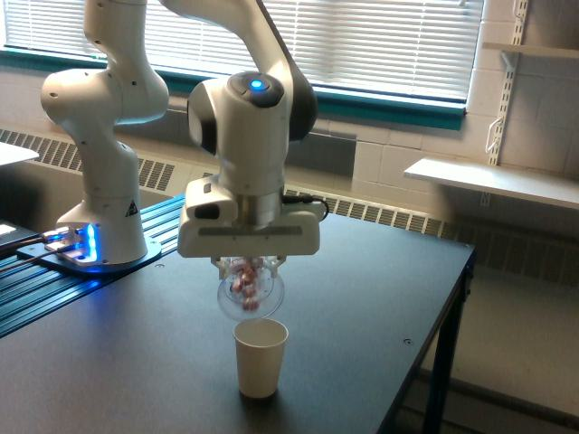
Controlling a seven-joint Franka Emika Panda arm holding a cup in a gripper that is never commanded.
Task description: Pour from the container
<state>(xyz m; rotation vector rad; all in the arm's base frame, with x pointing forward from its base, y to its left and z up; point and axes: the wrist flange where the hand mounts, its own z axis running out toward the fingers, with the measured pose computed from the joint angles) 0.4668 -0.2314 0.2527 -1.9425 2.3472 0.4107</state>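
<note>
My gripper (249,268) is shut on the container (251,291), a small clear plastic cup tipped so its round rim faces the camera and downward. Pink, red and white pieces show through its wall, gathered near the lower rim. The rim hangs just above the mouth of a cream-white paper cup (261,358), which stands upright on the dark table (362,298) directly beneath. The gripper's fingers are mostly hidden behind the clear cup.
The robot's white base (101,212) stands on a lit black mount at the exterior view's left. The table's edge (432,344) runs down the exterior view's right. A white shelf (493,181) is on the far wall.
</note>
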